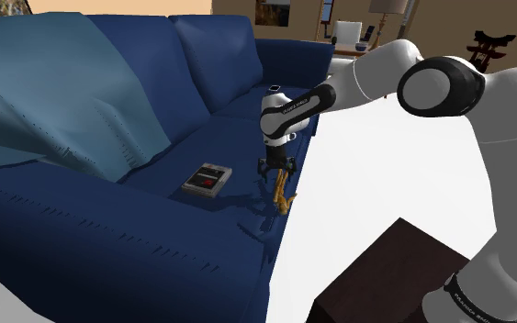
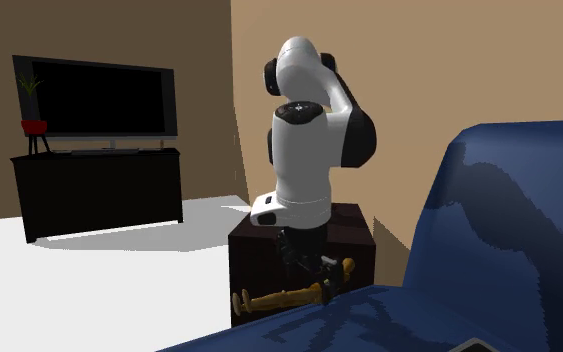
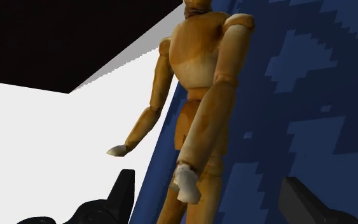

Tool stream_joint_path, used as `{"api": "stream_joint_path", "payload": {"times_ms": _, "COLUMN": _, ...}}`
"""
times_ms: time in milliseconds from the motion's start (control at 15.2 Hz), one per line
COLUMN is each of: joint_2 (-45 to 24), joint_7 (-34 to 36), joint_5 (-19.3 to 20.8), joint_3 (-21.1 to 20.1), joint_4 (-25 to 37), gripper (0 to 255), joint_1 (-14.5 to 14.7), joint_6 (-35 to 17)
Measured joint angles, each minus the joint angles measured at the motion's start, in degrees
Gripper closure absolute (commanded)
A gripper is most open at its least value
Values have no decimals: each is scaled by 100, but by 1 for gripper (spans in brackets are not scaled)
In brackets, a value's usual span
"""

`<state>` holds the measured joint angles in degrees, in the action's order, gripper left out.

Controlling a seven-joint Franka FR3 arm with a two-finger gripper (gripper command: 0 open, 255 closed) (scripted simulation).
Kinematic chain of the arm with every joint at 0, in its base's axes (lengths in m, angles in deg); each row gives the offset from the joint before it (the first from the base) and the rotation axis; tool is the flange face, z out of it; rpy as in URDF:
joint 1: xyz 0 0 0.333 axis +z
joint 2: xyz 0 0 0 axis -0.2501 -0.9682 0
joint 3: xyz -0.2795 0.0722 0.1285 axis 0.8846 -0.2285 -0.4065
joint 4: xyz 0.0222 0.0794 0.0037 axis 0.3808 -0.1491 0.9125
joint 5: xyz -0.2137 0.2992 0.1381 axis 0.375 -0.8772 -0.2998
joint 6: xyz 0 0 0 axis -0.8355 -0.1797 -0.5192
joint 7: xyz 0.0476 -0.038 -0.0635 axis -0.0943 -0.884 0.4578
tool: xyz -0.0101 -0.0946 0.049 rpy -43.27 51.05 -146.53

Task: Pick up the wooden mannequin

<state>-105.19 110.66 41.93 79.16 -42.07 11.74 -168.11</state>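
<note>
A jointed wooden mannequin (image 1: 281,195) lies flat along the front edge of the blue sofa seat (image 1: 155,229). One of its arms hangs out over the white floor. My black gripper (image 1: 277,169) points down over it. In the wrist view the fingers (image 3: 123,191) stand open and wide apart, with the mannequin's (image 3: 199,108) lower body between them and untouched. In the second exterior view the gripper (image 2: 319,276) sits just above one end of the mannequin (image 2: 279,298), which stretches toward that view's left.
A flat dark case (image 1: 207,179) with a red label lies on the seat beside the mannequin. A light blue blanket (image 1: 54,92) drapes the backrest. My dark stand (image 2: 354,235) is close to the sofa. A TV (image 2: 94,97) on a black cabinet stands across the white floor.
</note>
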Motion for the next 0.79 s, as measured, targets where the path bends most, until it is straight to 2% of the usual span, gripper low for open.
{"api": "stream_joint_path", "payload": {"times_ms": 792, "joint_2": 31, "joint_7": 1, "joint_5": -3, "joint_3": -2, "joint_4": 11, "gripper": 255, "joint_1": -1, "joint_6": 41}}
